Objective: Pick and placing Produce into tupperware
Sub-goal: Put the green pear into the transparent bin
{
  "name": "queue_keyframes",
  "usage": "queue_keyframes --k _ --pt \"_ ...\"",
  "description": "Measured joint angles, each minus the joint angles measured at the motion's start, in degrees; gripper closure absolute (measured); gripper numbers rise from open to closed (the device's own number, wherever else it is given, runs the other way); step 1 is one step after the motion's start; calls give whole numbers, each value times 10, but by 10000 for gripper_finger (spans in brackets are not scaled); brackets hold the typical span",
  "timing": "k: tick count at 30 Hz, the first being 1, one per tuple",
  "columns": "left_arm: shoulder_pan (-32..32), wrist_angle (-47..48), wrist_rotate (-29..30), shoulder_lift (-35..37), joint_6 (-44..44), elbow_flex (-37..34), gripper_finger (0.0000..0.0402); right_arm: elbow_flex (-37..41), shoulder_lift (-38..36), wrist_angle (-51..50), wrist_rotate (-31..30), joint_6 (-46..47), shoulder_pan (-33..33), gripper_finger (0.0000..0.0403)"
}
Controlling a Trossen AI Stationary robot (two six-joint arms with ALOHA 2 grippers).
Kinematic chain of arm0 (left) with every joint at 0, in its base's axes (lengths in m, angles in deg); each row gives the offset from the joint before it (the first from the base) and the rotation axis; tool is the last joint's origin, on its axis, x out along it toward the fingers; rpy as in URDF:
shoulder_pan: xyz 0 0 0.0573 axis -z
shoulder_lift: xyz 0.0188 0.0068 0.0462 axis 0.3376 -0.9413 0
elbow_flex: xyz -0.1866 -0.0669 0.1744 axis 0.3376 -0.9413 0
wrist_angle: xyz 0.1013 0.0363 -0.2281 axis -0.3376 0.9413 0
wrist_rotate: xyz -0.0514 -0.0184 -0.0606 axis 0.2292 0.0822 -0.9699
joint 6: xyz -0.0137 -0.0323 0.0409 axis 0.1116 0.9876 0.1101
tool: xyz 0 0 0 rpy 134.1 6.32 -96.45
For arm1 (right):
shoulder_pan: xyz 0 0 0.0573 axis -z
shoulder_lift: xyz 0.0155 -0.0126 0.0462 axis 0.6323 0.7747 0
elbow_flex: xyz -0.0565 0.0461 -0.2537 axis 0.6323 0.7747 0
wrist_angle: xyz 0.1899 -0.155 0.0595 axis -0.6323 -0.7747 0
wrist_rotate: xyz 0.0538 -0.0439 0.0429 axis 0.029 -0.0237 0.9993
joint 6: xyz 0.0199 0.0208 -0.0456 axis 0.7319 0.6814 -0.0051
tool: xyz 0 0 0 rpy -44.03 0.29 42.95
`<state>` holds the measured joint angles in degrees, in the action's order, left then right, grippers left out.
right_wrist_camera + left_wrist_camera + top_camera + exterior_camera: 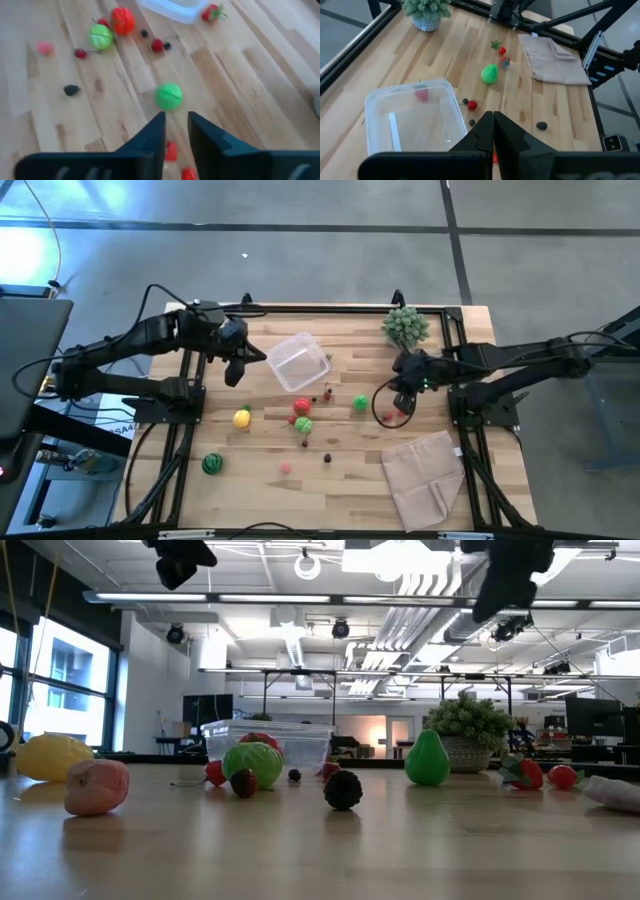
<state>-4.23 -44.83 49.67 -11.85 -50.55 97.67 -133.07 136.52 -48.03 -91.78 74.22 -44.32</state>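
While the left pincer (236, 370) is hovering with its fingers pressed together and gripping nothing just left of the clear tupperware (297, 361), that tub is sitting on the wooden surface (350, 470) with a red berry beside it. The yellow lemon (242, 418), striped melon (212, 464), red tomato (302, 407) and green pear (360, 403) are lying loose below it. The right pincer (403, 406) is hanging slightly parted over small red pieces (170, 150), touching none, near the beige cloth (425, 475).
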Motion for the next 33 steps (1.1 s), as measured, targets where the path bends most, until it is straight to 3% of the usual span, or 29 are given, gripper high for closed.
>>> queue_keyframes --k 7,14,21,33 --pt "0 18 6 3 -1 -2 401 0 47 47 78 -133 66 246" --pt "0 21 7 3 -2 -2 401 0 88 71 132 -265 101 200" --pt "0 21 7 2 -2 -2 401 0 108 85 138 -330 107 192" --pt "0 21 7 2 -2 -2 401 0 189 103 142 -341 108 192"
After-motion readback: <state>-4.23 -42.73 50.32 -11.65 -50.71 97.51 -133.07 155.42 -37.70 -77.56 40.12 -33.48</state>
